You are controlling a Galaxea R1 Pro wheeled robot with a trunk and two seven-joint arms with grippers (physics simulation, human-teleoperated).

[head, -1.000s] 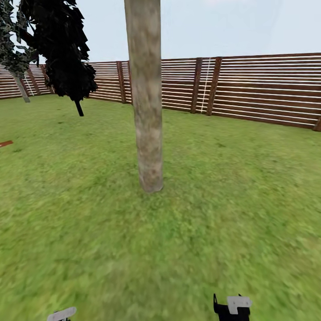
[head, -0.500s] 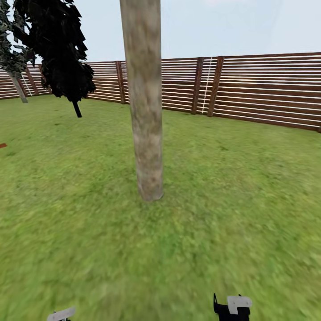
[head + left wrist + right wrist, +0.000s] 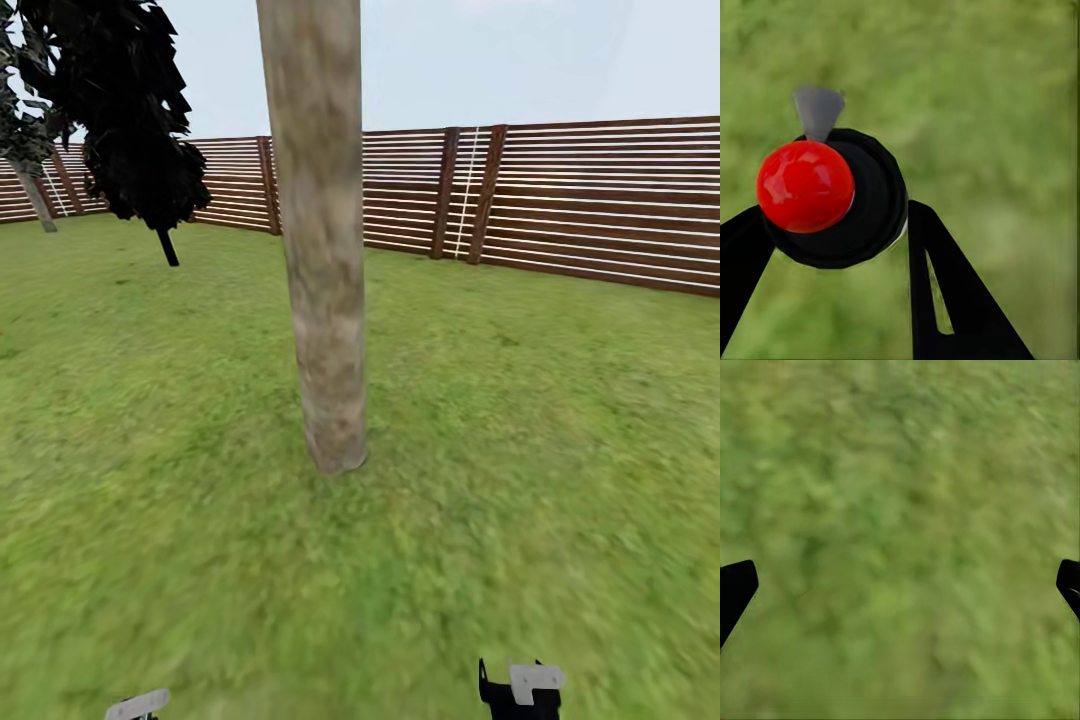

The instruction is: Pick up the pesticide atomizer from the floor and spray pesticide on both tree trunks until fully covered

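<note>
1. Left gripper [image 3: 832, 247] on my left wrist feed is pinching the pesticide atomizer [image 3: 859, 202]: one black finger sits against each side of its round dark body, and I look straight down on its glossy red knob, with a small grey nozzle tip poking out just beyond it.
2. Under the bottle I see nothing but blurred green grass [image 3: 990, 97], so the atomizer is off the ground and in my grip.
3. Right gripper [image 3: 900, 585] is spread wide; on the right wrist feed I see just two black fingertips [image 3: 735, 589] at opposite edges, with bare lawn between them and nothing held.
4. From the head camera, a pale grey piece of each arm peeks in at the bottom edge, the left one [image 3: 138, 704] and the right one [image 3: 522, 688].
5. Straight ahead stands a tree trunk [image 3: 320, 260], thick, smooth, mottled grey-tan, rooted in the lawn [image 3: 520, 430] near the middle of my view and leaning slightly.
6. I can make out no pale specks on its bark.
7. Behind it runs the brown slatted fence [image 3: 590, 200].
8. A near-black conifer [image 3: 130, 110] stands off to the left, well apart from the trunk.
</note>
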